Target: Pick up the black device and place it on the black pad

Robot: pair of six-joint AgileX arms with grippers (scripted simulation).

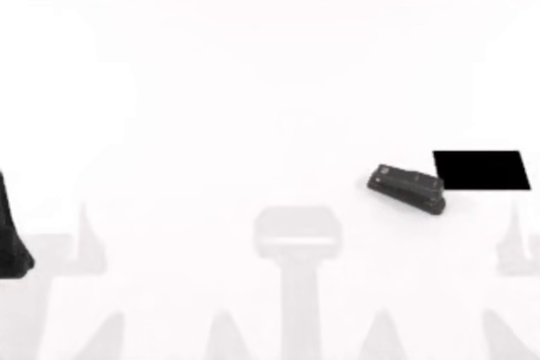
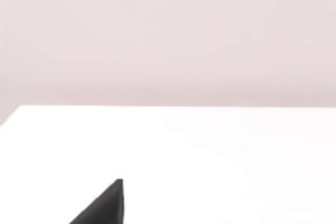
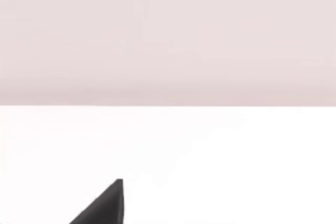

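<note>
Lying on the white table (image 1: 253,107), right half of the top view: the black device (image 1: 407,188), flat on the surface, long axis running slightly downhill toward the right. Its right end sits just beside the lower-left corner of the black pad (image 1: 481,170); touching or a hair apart, I cannot tell. Nothing rests on the pad.

Left arm (image 1: 12,238) shows as a dark tapering shape at the table's left edge, well apart from both items. I cannot tell its grip state.

Left wrist view: only a dark wedge (image 2: 102,207) of that arm's own hardware over bare table. Right wrist view: the same kind of wedge (image 3: 102,207), bare table beyond. Right grip state: I cannot tell either.
</note>
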